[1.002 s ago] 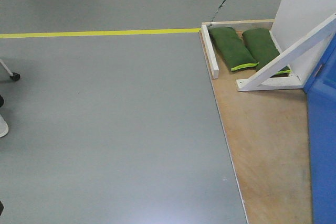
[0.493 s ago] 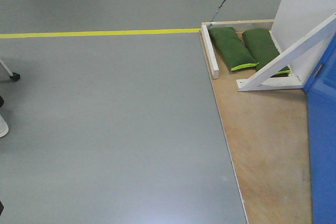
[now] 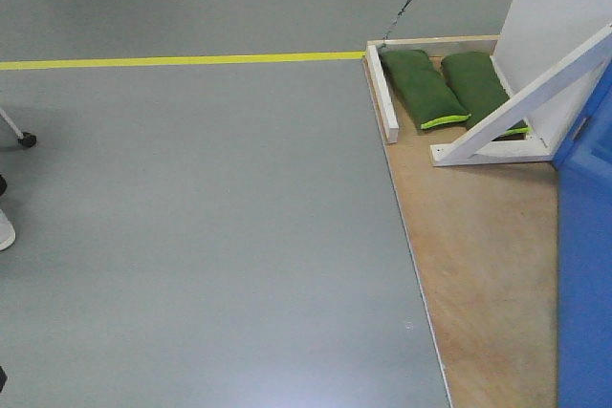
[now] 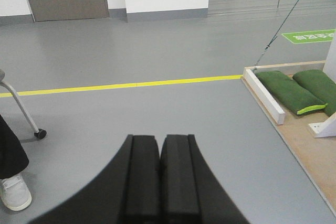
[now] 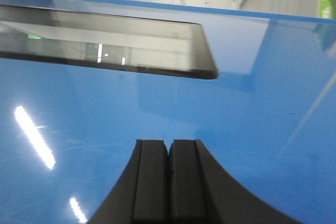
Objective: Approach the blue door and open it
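Note:
The blue door point(image 3: 585, 265) is a glossy bright-blue panel at the right edge of the front view, standing on a wooden platform point(image 3: 478, 255). It fills the right wrist view point(image 5: 157, 103), with ceiling lights reflected in it. Its handle and lock are out of view. My right gripper point(image 5: 168, 142) is shut and empty, pointing at the blue door's surface close up. My left gripper point(image 4: 159, 137) is shut and empty, pointing out over the grey floor point(image 4: 157, 103). Neither gripper shows in the front view.
A white panel point(image 3: 555, 7) with a white diagonal brace point(image 3: 521, 107) stands on the platform's far end. Two green sandbags point(image 3: 445, 88) lie by it. A yellow floor line point(image 3: 182, 60) runs across. A chair leg with castor point(image 4: 37, 132) and a person's shoe point(image 4: 14, 192) are at left.
The blue door takes up slightly more of the front view's right edge than before. The rest of the scene has hardly shifted.

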`<state>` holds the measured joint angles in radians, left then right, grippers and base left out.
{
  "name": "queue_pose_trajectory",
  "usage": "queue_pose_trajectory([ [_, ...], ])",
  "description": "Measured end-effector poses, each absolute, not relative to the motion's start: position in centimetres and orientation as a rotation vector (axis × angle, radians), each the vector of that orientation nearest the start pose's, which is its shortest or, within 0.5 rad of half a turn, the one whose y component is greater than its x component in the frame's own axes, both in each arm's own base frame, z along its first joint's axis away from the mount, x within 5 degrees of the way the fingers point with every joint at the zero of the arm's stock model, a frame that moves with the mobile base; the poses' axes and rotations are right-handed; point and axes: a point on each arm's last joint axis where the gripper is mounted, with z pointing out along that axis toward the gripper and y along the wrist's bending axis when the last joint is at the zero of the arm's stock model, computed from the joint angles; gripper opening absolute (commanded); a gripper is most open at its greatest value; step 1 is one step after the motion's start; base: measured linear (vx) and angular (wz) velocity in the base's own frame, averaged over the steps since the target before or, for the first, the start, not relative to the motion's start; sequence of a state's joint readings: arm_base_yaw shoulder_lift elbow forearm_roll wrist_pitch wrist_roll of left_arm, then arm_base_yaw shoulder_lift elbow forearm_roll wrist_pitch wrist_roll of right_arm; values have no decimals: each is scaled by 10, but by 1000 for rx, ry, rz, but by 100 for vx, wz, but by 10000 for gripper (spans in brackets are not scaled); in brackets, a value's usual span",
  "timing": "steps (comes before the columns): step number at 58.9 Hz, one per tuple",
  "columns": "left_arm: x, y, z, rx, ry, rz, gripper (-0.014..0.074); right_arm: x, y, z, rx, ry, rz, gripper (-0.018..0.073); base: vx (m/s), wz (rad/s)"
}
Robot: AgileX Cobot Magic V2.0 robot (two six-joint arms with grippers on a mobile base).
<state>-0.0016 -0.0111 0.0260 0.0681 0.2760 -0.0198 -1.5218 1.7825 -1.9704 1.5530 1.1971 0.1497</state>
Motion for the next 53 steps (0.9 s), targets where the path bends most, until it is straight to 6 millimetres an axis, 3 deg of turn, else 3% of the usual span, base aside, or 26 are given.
queue_pose_trajectory([
  [14,55,2,180,29,1774,48,73,103,-341,508,1139,978,908,12,0,0],
  [28,55,2,180,29,1774,48,73,122,-328,515,1101,1012,939,12,0,0],
  [53,55,2,180,29,1774,48,73,188,-298,519,1013,1080,1110,12,-1,-3],
])
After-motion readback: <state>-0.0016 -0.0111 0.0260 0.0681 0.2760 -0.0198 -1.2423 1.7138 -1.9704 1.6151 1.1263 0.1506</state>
